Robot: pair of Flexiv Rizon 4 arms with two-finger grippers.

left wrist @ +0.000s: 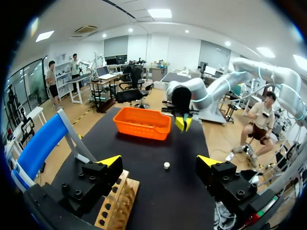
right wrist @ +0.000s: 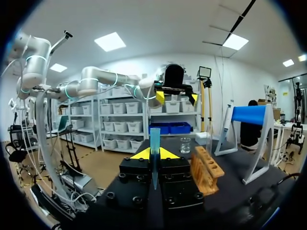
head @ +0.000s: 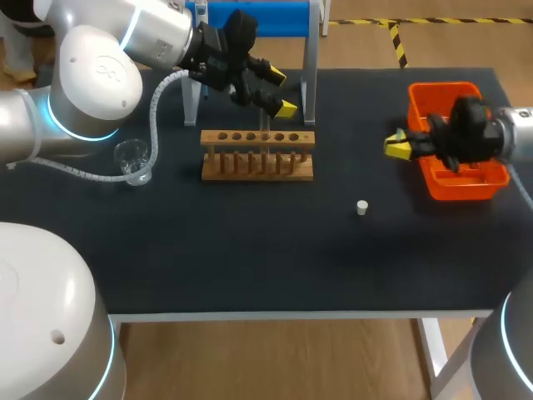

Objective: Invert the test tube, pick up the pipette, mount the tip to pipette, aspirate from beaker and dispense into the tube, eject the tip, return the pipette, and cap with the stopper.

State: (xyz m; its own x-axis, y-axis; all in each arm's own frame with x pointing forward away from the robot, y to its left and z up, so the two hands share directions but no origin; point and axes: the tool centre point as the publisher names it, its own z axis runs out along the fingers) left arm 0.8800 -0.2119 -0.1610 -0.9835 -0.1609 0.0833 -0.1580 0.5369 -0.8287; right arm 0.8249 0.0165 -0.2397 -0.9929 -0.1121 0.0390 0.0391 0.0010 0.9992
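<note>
Black counter (head: 250,258): left hand (head: 281,92) spread empty over the wooden rack (head: 258,154), just before the blue stand (head: 250,17). Right hand (right wrist: 153,153), well apart by the orange bin (head: 420,96), is clamped on the blue tip (right wrist: 154,141), axis upright, wide mouth upward for mounting.

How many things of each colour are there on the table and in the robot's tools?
Orange: 1, basket
Brown: 1, wooden tube rack
White: 1, stopper
Clear: 2, glass beaker and test tube
Blue: 2, stand and pipette tip in the right tool
Total: 7
</note>
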